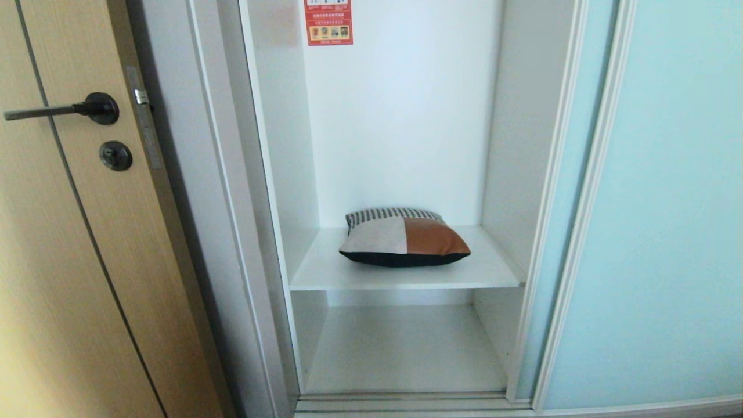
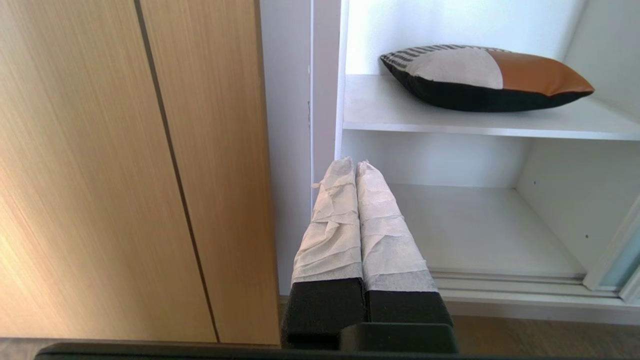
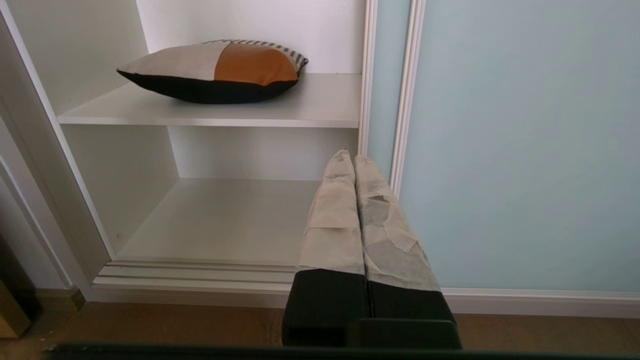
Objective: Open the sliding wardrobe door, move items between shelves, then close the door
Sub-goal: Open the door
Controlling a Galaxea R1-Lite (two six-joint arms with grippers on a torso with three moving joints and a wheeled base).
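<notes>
- We see the sliding wardrobe door point(image 1: 667, 203) already pushed right, the compartment exposed.
- The patchwork cushion point(image 1: 403, 238) lies mid-way along the upper shelf point(image 1: 493, 273), toward its back; the lower shelf point(image 1: 406, 348) holds nothing.
- Our left gripper point(image 2: 356, 166) and right gripper point(image 3: 348, 157) hang low outside, fingers pressed together, empty.
- Next, we judge: spread one gripper, reach in and take hold of the cushion.

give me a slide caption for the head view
Patchwork cushion on the upper white shelf of the open wardrobe, aqua sliding door pushed right.

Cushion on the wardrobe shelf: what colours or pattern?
The patchwork cushion has a beige panel, a tan-brown panel, a black-and-white striped strip and a black underside; clearest in the right wrist view.
</notes>
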